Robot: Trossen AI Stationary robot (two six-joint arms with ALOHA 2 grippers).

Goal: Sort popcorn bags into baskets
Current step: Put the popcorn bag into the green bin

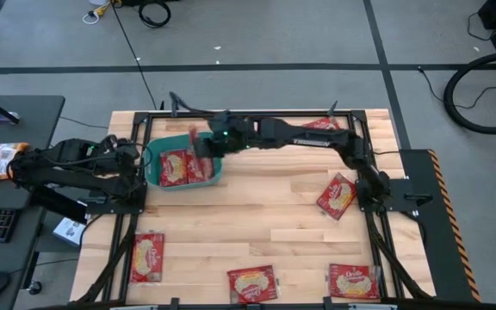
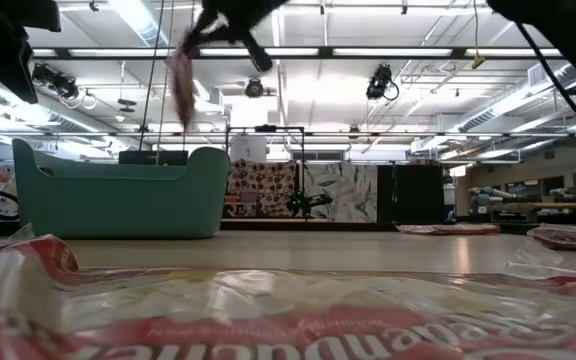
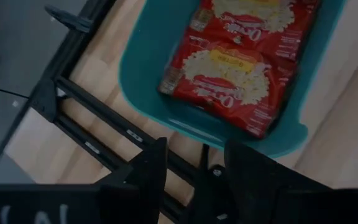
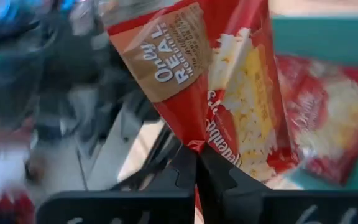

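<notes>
My right pincer [image 4: 196,163] pinches a popcorn bag [image 4: 229,93] by its edge, dangling over the teal basket [image 1: 155,155] (two bags inside already). I should let it go.

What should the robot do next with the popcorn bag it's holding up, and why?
Probably open the right gripper and let go. Its fingers are pinched shut on a red popcorn bag, which hangs over the teal basket, where other popcorn bags already lie. In the low view the bag dangles above the basket's rim, so it should drop in. The left gripper waits beside the basket.
</notes>
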